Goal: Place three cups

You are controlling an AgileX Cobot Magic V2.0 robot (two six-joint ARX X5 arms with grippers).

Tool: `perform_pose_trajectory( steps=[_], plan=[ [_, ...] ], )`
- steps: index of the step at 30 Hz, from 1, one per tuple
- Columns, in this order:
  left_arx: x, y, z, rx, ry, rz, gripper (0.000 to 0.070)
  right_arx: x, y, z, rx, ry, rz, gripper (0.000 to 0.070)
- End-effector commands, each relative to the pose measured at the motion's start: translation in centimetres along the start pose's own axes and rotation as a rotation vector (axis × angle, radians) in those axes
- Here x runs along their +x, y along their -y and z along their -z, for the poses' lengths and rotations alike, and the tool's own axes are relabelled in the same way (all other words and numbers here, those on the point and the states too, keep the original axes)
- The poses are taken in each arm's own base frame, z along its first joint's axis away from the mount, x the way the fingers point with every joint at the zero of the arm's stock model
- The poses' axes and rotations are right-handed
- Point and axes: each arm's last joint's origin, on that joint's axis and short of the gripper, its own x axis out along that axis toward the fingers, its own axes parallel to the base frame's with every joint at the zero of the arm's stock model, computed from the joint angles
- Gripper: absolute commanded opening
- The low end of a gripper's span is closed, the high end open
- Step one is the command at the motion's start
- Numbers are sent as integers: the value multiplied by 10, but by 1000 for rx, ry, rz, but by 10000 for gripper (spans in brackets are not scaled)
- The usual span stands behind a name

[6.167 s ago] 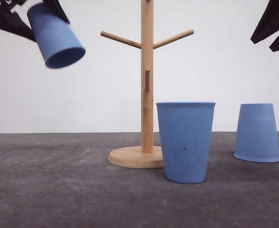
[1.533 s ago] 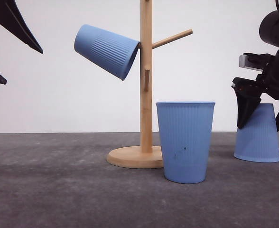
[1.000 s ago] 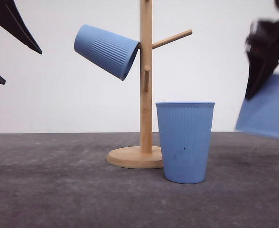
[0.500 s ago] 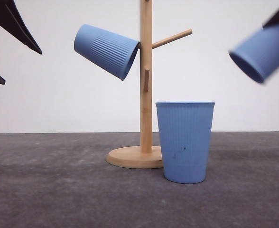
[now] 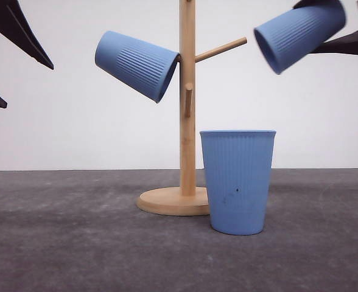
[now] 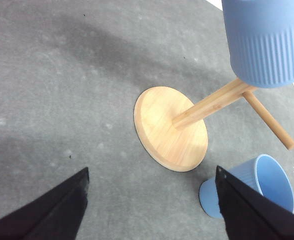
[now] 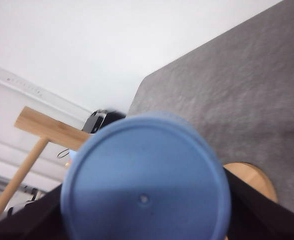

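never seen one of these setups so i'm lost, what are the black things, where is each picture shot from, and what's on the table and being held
The black shapes are the two-fingered grippers of a two-armed robot. One picture looks forward over the grey table; the other two come from cameras on each wrist.

On the table stands a wooden pegged stand, with one blue ribbed cup hung mouth-first on its left peg. A second cup stands upright beside the stand's base.

The right gripper holds the third cup tilted in the air, mouth toward the bare right peg; its wrist camera looks at that cup's flat base. The left gripper is open and holds nothing.
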Motion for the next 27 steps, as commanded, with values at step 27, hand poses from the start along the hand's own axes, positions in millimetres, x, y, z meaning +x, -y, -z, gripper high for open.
perform_pose_trajectory(
  steps=[27],
  plan=[
    [-1, 3, -4, 6, 14, 12, 469, 83, 3, 18, -39, -182, 30, 509]
  ],
)
